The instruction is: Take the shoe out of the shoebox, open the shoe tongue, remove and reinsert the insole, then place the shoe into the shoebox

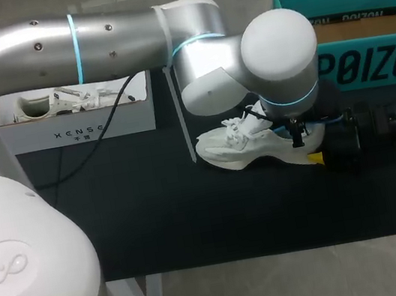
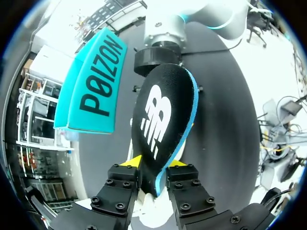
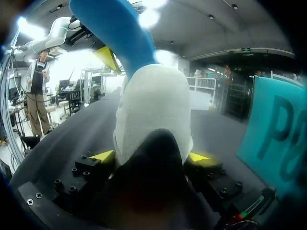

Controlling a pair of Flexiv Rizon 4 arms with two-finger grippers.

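Note:
A white shoe [image 1: 240, 148] lies on its sole on the black mat, toe pointing left. My right gripper [image 1: 318, 149] comes in from the right and is shut on its heel. In the right wrist view the white heel [image 3: 151, 110] fills the gap between that gripper's [image 3: 150, 156] yellow tips. My left arm reaches across from the left, with its gripper [image 1: 296, 135] pointing down over the shoe's opening. The left gripper [image 2: 154, 164] is shut on the narrow end of a black insole [image 2: 160, 120] with a blue edge. The insole's blue underside [image 3: 120, 33] stands up out of the shoe.
A white shoebox [image 1: 80, 122] holding another white shoe [image 1: 68, 100] stands at the back left, with a black cable trailing past it. A teal box [image 1: 364, 52] stands open at the back right, just behind my right gripper. The black mat [image 1: 194, 217] stretches toward the front.

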